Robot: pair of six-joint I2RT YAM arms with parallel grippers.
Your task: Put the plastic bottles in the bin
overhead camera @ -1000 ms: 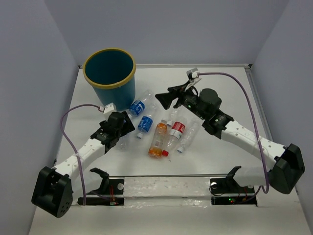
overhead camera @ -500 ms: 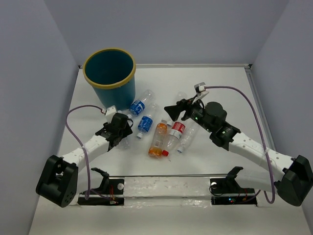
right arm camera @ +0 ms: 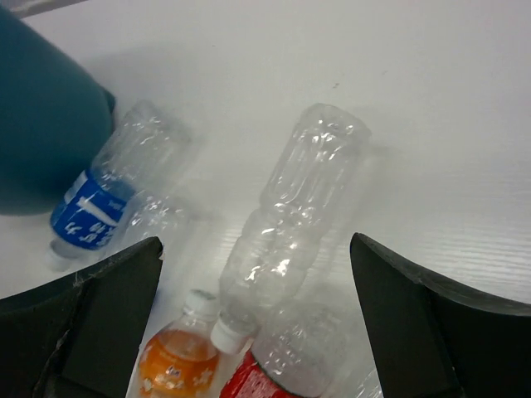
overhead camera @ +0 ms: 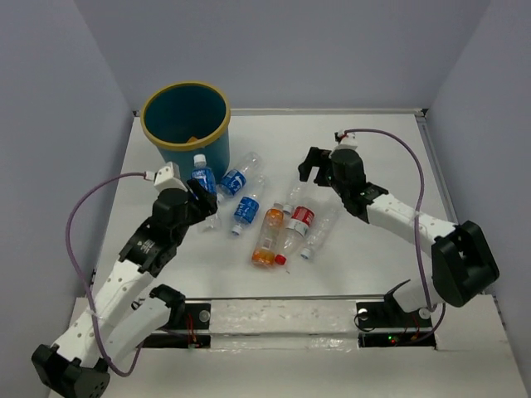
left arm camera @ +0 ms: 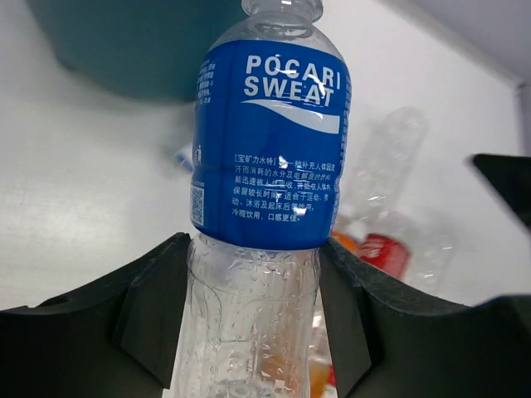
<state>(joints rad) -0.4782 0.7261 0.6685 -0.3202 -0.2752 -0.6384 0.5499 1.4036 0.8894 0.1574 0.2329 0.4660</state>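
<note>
My left gripper (overhead camera: pixel 197 193) (left arm camera: pixel 251 327) is shut on the clear lower half of a blue-labelled Pocari Sweat bottle (overhead camera: pixel 200 170) (left arm camera: pixel 272 162), held upright just in front of the teal bin (overhead camera: pixel 185 124) (left arm camera: pixel 133 50). My right gripper (overhead camera: pixel 309 164) (right arm camera: pixel 255 249) hangs open above a clear plastic bottle (right arm camera: pixel 303 195) lying on the table, touching nothing. On the table lie two blue-labelled bottles (overhead camera: pixel 236 178) (overhead camera: pixel 246 209), an orange-liquid bottle (overhead camera: pixel 267 236) (right arm camera: pixel 178 365), a red-labelled bottle (overhead camera: pixel 297 224) and clear ones (overhead camera: pixel 319 232).
The bin stands at the back left of the white table (overhead camera: pixel 373 249), its yellow-tan rim (overhead camera: pixel 158 137) close to the held bottle. Grey walls close in both sides. A rail with two black brackets (overhead camera: pixel 398 298) runs along the near edge.
My left gripper closed on the blue-labelled bottle and lifted it up toward the bin. My right arm swung down and to the right, its jaws opening wider.
</note>
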